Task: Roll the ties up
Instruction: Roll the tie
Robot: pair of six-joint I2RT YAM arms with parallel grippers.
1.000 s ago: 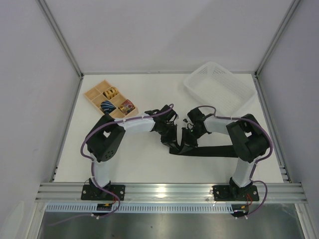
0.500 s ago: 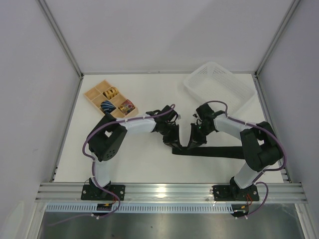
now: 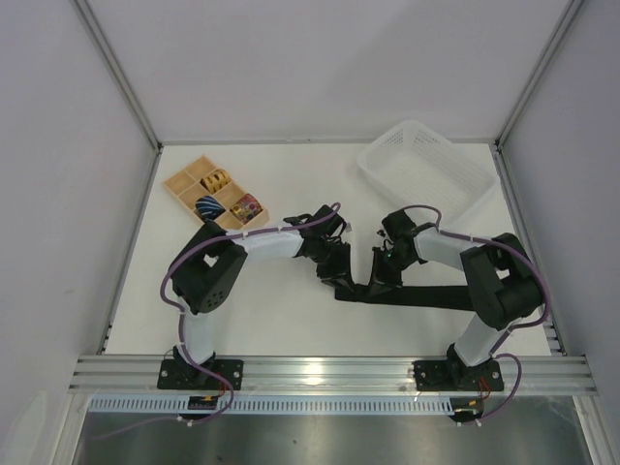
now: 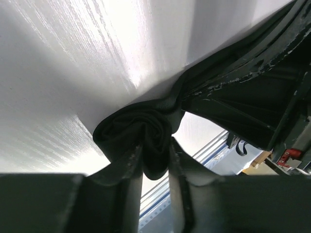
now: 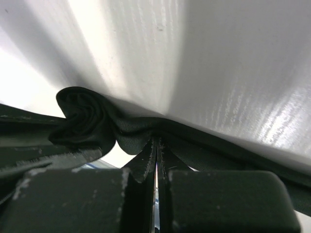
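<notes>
A black tie [image 3: 426, 296] lies as a long strip across the table's front right, its left end bunched into a small coil [image 3: 345, 284]. My left gripper [image 3: 338, 275] is opening slightly around that coil; in the left wrist view the coil [image 4: 141, 131] sits between the fingers [image 4: 127, 167]. My right gripper [image 3: 381, 279] is shut on the tie just right of the coil; in the right wrist view its fingers [image 5: 146, 162] pinch the fabric edge [image 5: 141, 133], with the coil [image 5: 82, 119] to the left.
A tan divided tray [image 3: 184, 184] at the back left holds three rolled patterned ties. A white mesh basket [image 3: 426, 172] stands at the back right. Metal frame rails run along the table's edges.
My right gripper has shifted slightly right with the tie; the strip now lies lower and straighter. The left gripper has barely moved.
</notes>
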